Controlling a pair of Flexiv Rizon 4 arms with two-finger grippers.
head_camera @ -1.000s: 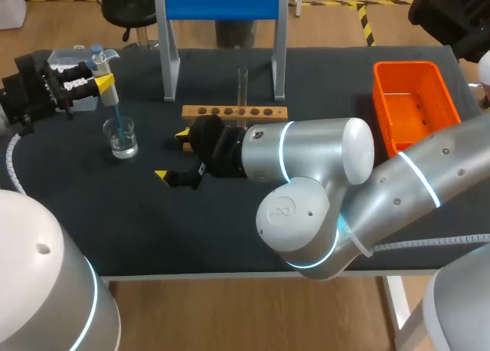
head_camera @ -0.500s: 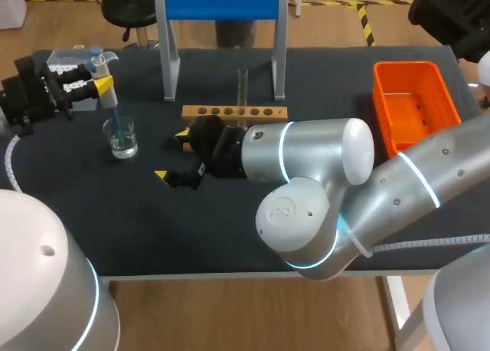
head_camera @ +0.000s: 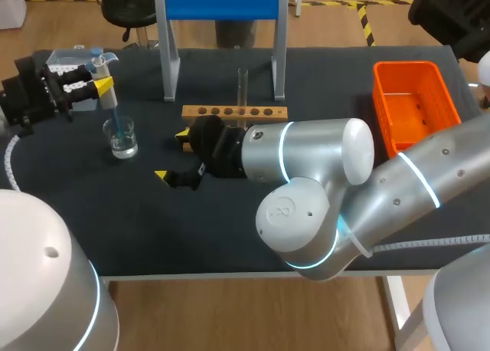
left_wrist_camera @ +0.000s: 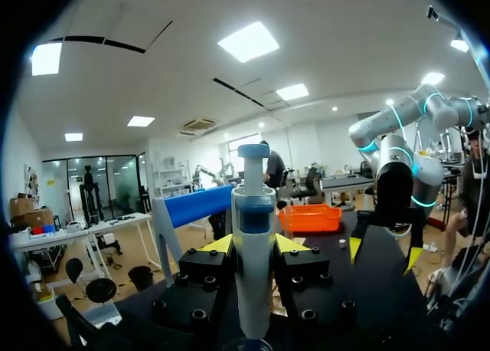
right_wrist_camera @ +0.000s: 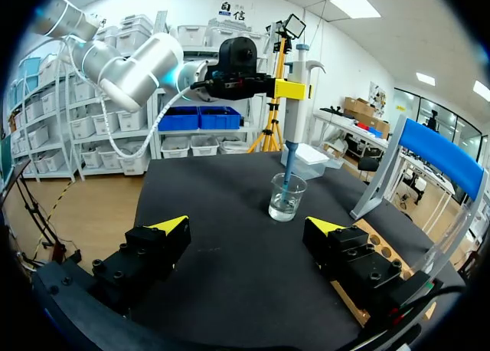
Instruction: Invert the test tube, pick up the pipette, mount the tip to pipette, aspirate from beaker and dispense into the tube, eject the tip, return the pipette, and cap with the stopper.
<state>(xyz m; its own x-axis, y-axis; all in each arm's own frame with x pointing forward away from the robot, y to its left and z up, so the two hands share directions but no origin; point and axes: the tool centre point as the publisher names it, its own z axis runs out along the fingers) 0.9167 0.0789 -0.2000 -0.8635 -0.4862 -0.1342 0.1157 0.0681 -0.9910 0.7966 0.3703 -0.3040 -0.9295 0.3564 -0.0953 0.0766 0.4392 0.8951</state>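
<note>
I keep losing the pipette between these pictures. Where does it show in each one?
Head view: the pipette stands upright over the beaker, held in the left arm's fingers, its tip inside the beaker.
Left wrist view: the pipette is upright between that arm's own fingers, both touching it.
Right wrist view: ahead of the open right fingers, across the table, dipping into the beaker.
Shared landmark: the blue bar, seen in all three.

Tabletop is a flat black sheet, dead matt and kinda cloth-looking, and the pale wooden block rack on it looks bare and unvarnished. The small clear glass beaker and the smooth white plastic pipette catch some light. The bright orange plastic bin and the rounded silver-grey right arm look smooth and semi-glossy.
</note>
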